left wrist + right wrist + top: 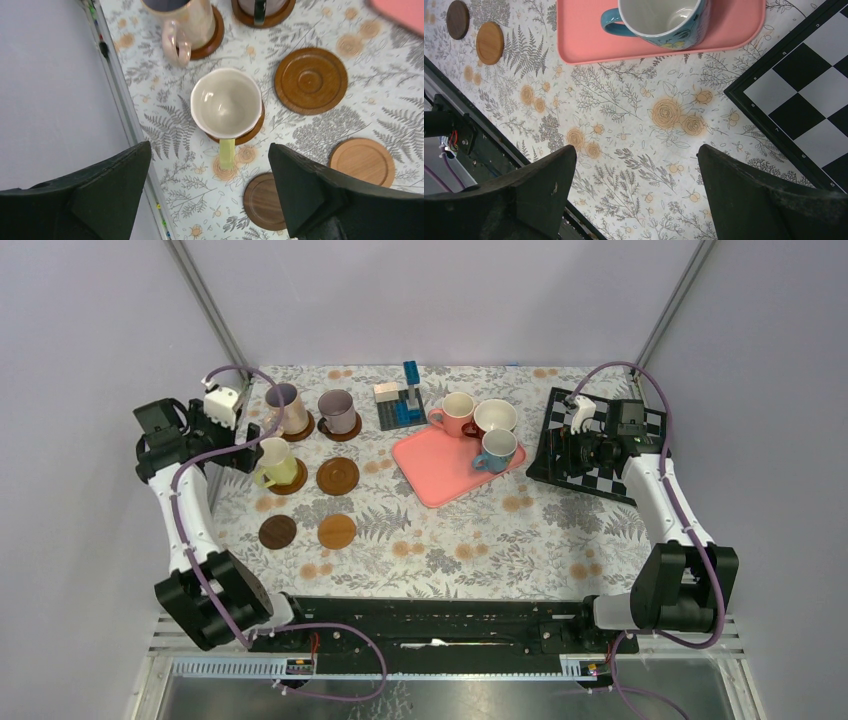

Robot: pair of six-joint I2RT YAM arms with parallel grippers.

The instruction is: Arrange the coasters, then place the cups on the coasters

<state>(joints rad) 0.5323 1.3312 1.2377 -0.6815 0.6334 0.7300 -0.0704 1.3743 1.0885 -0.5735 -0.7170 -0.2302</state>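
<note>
The yellow cup [226, 102] stands on a brown coaster [250, 134], its handle toward my left gripper [210, 150], which hangs open just short of it and holds nothing. The pale pink cup [285, 407] and the mauve cup [337, 410] each stand on a coaster. Three coasters lie bare: a ringed one [310, 80], an orange-brown one [363, 161] and a dark one [265, 201]. The salmon cup [455, 413], white cup [495, 417] and light blue cup [664, 20] are by or on the pink tray [589, 45]. My right gripper [636, 152] is open and empty over the cloth.
A chessboard [595, 455] lies at the right, under the right arm. A small stack of blue and grey blocks [403, 400] stands behind the tray. The table's left rail [125, 100] runs close beside the yellow cup. The table's near rail [469, 135] shows below the right gripper.
</note>
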